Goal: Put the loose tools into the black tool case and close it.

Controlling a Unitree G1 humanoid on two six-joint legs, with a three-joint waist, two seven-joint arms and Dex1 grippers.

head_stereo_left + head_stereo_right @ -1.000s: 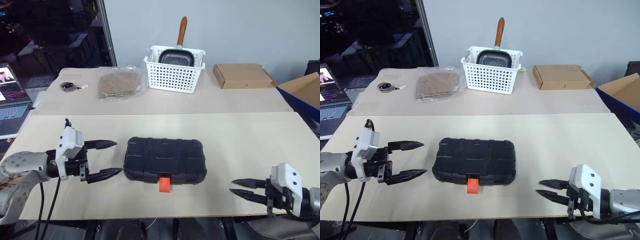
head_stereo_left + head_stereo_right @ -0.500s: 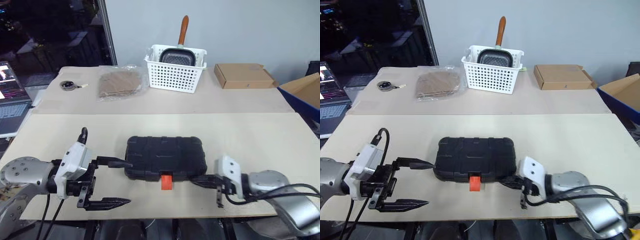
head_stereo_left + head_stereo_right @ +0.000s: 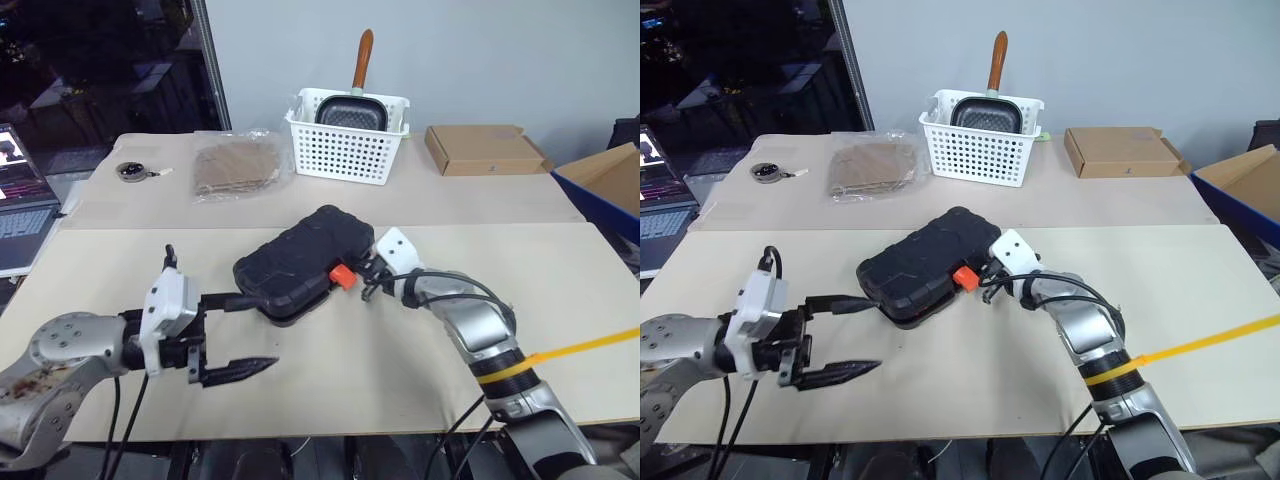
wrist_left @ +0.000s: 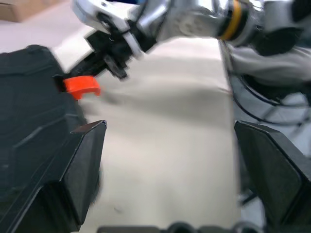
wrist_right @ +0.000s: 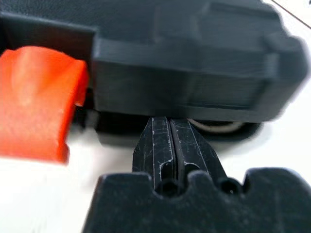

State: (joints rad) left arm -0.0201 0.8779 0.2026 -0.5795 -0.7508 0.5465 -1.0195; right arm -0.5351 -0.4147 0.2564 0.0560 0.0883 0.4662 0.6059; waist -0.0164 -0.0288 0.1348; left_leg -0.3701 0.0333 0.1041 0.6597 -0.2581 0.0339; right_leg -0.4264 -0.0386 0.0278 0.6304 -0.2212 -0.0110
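Black tool case (image 3: pixel 295 263) against right pincer (image 3: pixel 368 277)

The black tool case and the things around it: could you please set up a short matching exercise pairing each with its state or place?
Things:
1. black tool case
2. left pincer
3. right pincer
4. white basket

States:
A. shut, tips at the case's front edge
B. holds a pan, on the far table
C. open wide
D. lid closed, turned askew

Pairs: 1-D, 2-C, 3-A, 4-B
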